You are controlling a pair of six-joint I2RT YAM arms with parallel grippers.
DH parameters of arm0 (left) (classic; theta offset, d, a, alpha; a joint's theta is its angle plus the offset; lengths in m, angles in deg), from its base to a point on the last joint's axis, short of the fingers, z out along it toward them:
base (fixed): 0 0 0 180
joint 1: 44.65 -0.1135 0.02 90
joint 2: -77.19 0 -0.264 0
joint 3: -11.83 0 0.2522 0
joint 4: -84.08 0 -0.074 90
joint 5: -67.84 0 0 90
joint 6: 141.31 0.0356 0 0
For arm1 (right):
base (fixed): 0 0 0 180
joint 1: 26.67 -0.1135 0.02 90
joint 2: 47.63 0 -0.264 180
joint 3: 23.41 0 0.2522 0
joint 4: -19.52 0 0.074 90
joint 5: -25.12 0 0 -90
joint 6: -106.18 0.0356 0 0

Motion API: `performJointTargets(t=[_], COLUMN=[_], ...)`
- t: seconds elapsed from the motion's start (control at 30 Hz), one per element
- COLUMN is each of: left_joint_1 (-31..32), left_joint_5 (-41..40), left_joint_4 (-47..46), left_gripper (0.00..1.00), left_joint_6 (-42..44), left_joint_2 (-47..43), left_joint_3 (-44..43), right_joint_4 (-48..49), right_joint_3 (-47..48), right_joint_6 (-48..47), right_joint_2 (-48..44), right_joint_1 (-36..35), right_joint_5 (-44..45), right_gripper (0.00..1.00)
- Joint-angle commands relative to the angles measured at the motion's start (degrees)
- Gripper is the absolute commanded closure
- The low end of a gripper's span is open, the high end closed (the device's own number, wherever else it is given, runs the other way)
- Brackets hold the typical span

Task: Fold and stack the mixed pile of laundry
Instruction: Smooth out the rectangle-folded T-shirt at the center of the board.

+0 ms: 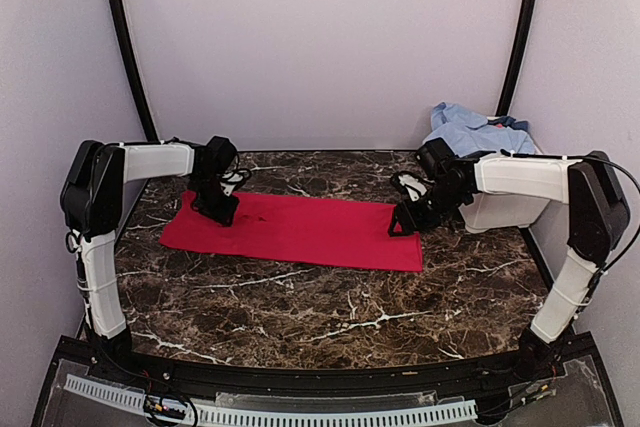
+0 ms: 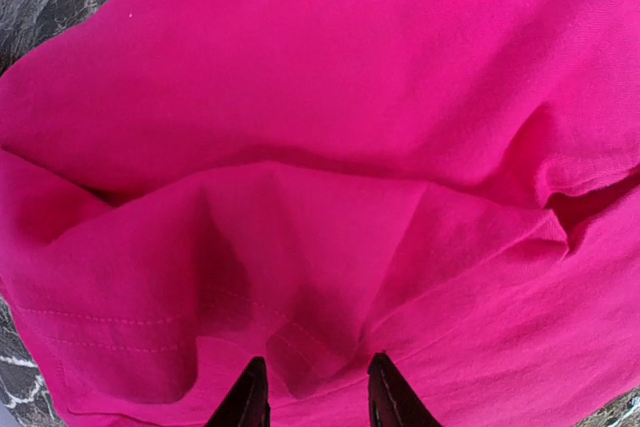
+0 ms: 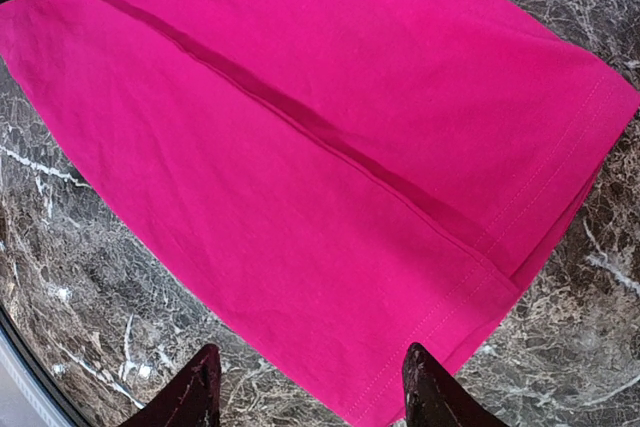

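A pink-red garment [image 1: 300, 232] lies flat on the marble table [image 1: 330, 317], folded lengthwise into a long strip. My left gripper [image 1: 222, 215] points down onto its left end. In the left wrist view its jaws [image 2: 318, 392] stand a little apart over a rumpled ridge of the cloth [image 2: 320, 97]. My right gripper [image 1: 403, 227] hovers over the strip's right end. The right wrist view shows it open [image 3: 312, 387] above the hemmed corner of the garment [image 3: 300, 147], with nothing between the fingers. A light-blue shirt [image 1: 470, 129] is heaped at the back right.
The blue shirt rests on a white tub [image 1: 500, 212] at the table's right edge, behind my right arm. Pale walls enclose the table on three sides. A dark rail runs along the near edge [image 1: 300, 387].
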Motion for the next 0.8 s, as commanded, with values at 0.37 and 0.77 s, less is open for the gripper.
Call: performJointTargets(t=[0.37, 0.77], left_joint_1=[0.32, 1.73], left_joint_5=[-2.0, 0.44], left_joint_4=[0.94, 2.56], left_gripper=[0.74, 0.99], left_joint_6=[1.5, 0.42], left_joint_2=[1.76, 2.45], left_joint_3=[-1.47, -4.56], right_joint_4=[1.25, 1.3], right_joint_3=[-0.35, -0.44], right_joint_6=[-0.59, -0.93], right_joint_2=[0.74, 0.79], right_joint_1=[0.09, 0.25], right_joint_5=[-0.49, -0.33], right_gripper=[0.41, 0.41])
